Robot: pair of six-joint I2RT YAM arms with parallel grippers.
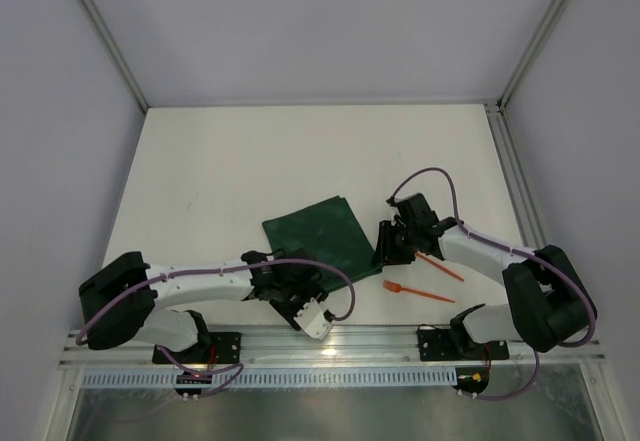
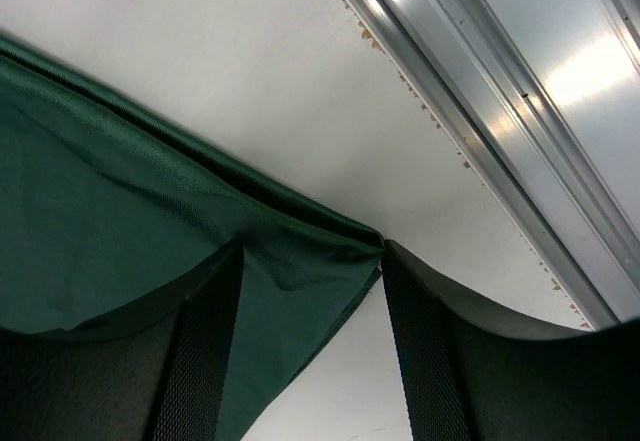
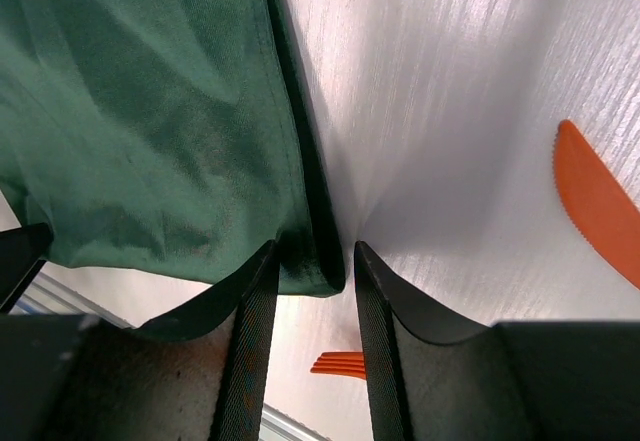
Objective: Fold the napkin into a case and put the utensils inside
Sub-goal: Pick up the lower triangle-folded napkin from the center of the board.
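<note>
Surface [image 1: 220, 171] carries the napkin [image 1: 318, 233], lying flat at its middle, edge looking doubled. No case formed yet.

Left gripper [image 2: 314, 259] is spread astride the near corner. Right gripper [image 3: 315, 253] is spread more narrowly astride the right corner.

Orange knife [image 1: 440, 267] and fork [image 1: 415, 290] lie bare just beside the napkin.

Folding is at an early stage, by my reckoning.

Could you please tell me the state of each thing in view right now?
napkin: flat on the table, edge looks doubled
fork: lying loose, outside the napkin
knife: lying loose, outside the napkin
left gripper: open around a napkin corner
right gripper: narrowly open around another corner
</note>
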